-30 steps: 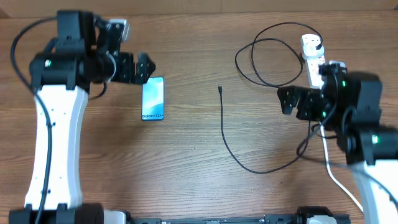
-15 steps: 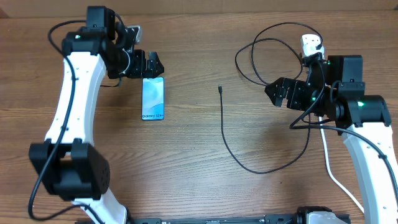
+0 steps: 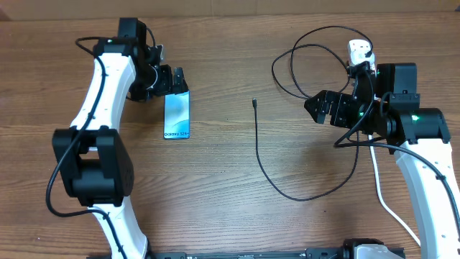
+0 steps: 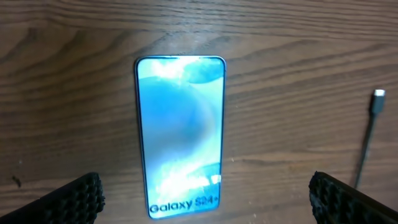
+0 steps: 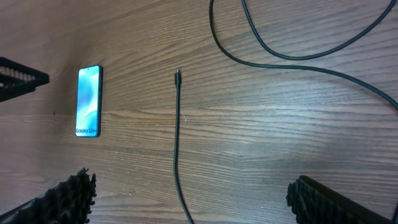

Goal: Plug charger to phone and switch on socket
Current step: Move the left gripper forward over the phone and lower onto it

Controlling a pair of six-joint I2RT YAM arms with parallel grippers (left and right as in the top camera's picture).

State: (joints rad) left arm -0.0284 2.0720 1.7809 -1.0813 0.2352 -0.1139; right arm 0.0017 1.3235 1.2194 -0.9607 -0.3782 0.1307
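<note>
The phone (image 3: pixel 177 114) lies flat on the wooden table, its blue screen lit with dark text at the near end; it also shows in the left wrist view (image 4: pixel 180 134) and the right wrist view (image 5: pixel 88 101). My left gripper (image 3: pixel 172 80) is open, just behind the phone's far end. The charger's black cable (image 3: pixel 260 155) lies in a long curve, its connector tip (image 3: pixel 254 103) (image 4: pixel 378 99) (image 5: pixel 177 74) right of the phone. My right gripper (image 3: pixel 321 108) is open and empty, right of the tip. The white socket (image 3: pixel 359 52) sits at the back right, partly hidden by my right arm.
Loops of the black cable (image 3: pixel 302 68) lie between the socket and the tip. A thick white cord (image 3: pixel 392 212) runs from the socket toward the front right edge. The left arm's base stands at the front left.
My left arm has swung so that its gripper sits just behind the phone's far end. My right gripper has moved left, toward the cable tip. Phone and cable have not moved.
</note>
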